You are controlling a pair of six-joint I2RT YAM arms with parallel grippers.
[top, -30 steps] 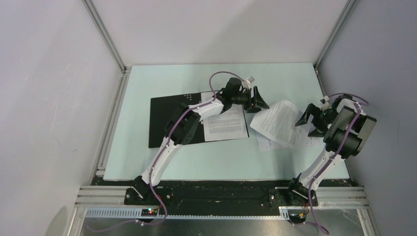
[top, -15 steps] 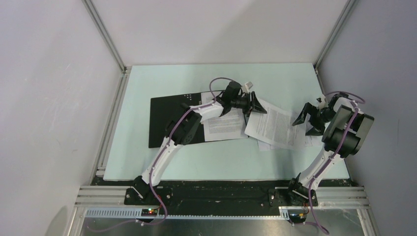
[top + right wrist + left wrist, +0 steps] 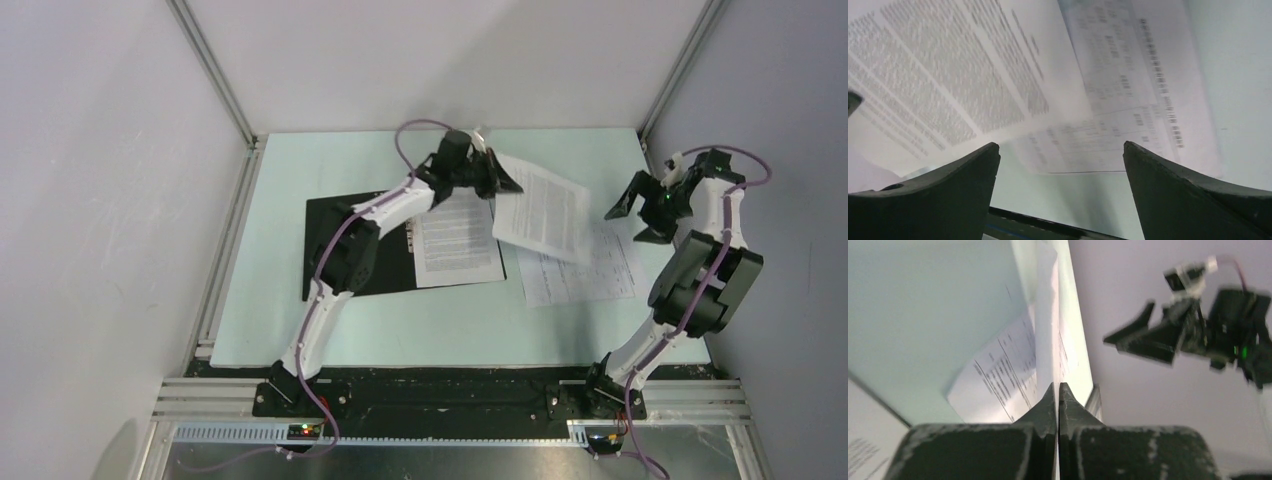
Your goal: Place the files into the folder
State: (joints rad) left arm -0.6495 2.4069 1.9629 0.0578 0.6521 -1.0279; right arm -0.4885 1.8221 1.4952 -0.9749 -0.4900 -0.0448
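The folder (image 3: 350,245) lies open left of centre, black inside up, with one printed sheet (image 3: 455,240) on its right half. My left gripper (image 3: 497,177) is shut on the edge of a second sheet of the files (image 3: 542,207) and holds it tilted above the table. In the left wrist view the jaws (image 3: 1058,388) pinch that sheet (image 3: 1047,315), seen edge-on. Another sheet (image 3: 585,268) lies flat on the table at the right. My right gripper (image 3: 640,210) hovers open at the right edge, holding nothing. Through its open fingertips (image 3: 1059,145) both the lifted sheet (image 3: 948,75) and the flat one (image 3: 1133,75) show.
Pale green tabletop (image 3: 330,160) boxed in by grey walls with metal corner posts (image 3: 215,75). The table's right edge runs close beside the right arm (image 3: 705,280). The black base rail (image 3: 450,395) lies along the near edge.
The left gripper closed on the sheet's edge and lifted it up toward the back. The right gripper rose and moved slightly toward the back, staying open.
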